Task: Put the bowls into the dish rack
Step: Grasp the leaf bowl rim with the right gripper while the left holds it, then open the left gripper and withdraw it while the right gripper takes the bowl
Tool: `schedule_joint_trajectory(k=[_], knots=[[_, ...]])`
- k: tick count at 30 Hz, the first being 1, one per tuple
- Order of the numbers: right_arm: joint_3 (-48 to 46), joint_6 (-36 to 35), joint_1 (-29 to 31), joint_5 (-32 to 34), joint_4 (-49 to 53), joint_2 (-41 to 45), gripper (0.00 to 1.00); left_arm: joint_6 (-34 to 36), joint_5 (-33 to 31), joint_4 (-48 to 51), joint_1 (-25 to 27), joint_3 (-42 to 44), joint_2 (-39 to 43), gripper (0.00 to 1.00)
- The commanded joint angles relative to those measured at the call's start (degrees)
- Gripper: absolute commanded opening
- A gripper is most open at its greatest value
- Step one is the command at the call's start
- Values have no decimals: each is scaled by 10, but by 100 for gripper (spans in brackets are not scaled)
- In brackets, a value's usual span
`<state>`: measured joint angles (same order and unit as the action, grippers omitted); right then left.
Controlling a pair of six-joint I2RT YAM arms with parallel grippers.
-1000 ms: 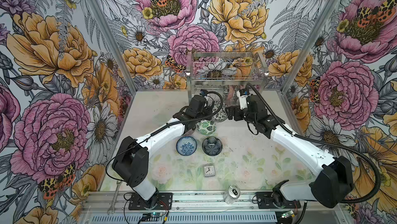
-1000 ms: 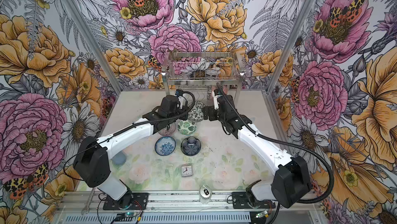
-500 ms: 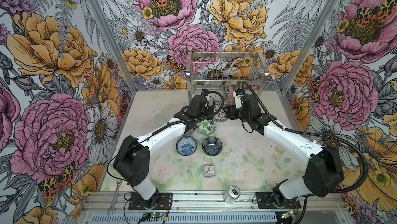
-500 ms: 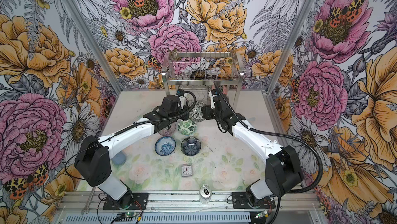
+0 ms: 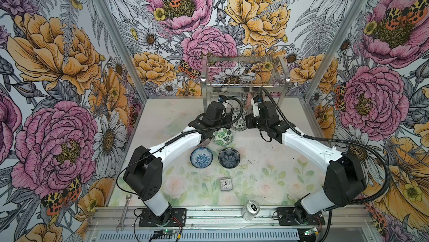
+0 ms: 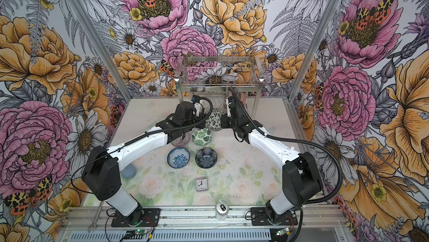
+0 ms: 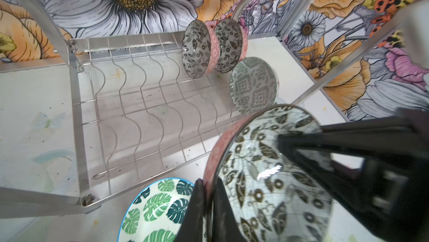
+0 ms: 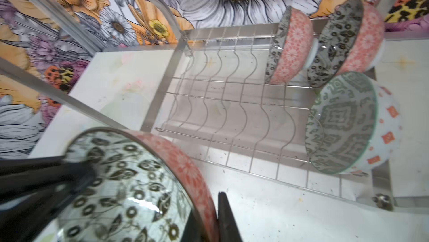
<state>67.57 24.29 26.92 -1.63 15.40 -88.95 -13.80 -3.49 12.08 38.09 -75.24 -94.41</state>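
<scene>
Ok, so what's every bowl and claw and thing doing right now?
black-and-white bowl, held up, tilted on edge
left gripper, shut on that bowl's rim
right gripper, shut on the same rim
dish rack, three bowls standing on edge in its wavy tier
green leaf bowl, upright on table
blue floral bowl, upright on table
dark blue bowl, upright on table
clock, lying face up
can, standing upright

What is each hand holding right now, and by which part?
Both hold the same black-and-white floral bowl. The left hand pinches its rim on one side, and the right hand pinches the rim on roughly the opposite side.
</scene>
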Motion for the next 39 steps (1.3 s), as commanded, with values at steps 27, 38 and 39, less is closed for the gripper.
schedule_joint_trajectory(k=[27,38,39], knots=[[54,-179,36,307,-2,-13,0,113,-60,238,-67,7,197,99],[140,-269,67,519,-3,-124,0,146,-39,257,-157,50,247,99],[147,-276,69,535,-4,-134,0,145,-34,251,-162,55,249,99]])
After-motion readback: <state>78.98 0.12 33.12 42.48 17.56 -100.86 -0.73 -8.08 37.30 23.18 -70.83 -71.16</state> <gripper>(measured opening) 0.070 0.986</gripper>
